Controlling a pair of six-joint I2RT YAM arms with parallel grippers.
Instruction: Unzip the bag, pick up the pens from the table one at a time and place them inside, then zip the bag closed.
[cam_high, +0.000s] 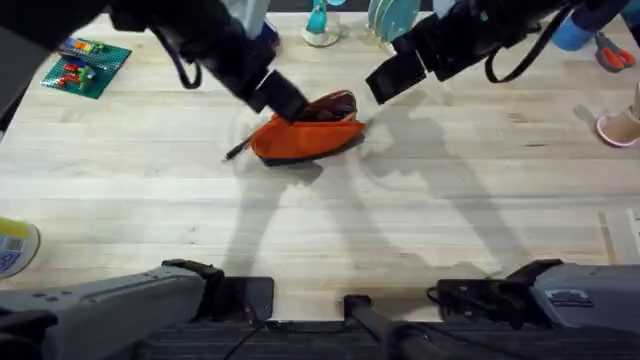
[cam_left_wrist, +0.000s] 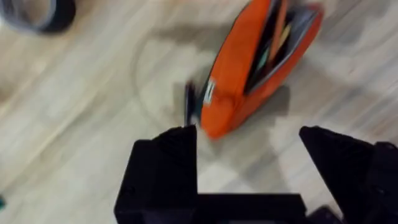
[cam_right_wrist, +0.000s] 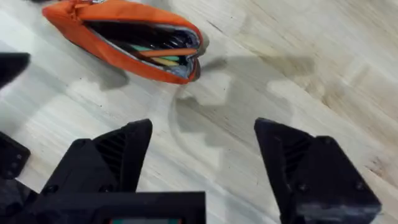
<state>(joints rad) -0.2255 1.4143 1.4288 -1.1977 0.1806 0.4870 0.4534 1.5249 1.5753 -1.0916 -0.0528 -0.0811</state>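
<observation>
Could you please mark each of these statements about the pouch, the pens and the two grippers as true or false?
1. The orange pencil pouch is unzipped. True.
2. The pouch is empty. False: pens lie inside it.
3. The right gripper is shut on the pouch. False: its fingers are spread and hold nothing.
4. The left gripper is open, just short of one end of the pouch. True.
5. The pouch lies on a wooden table. True.
6. The pouch is blue. False: it is orange.
</observation>
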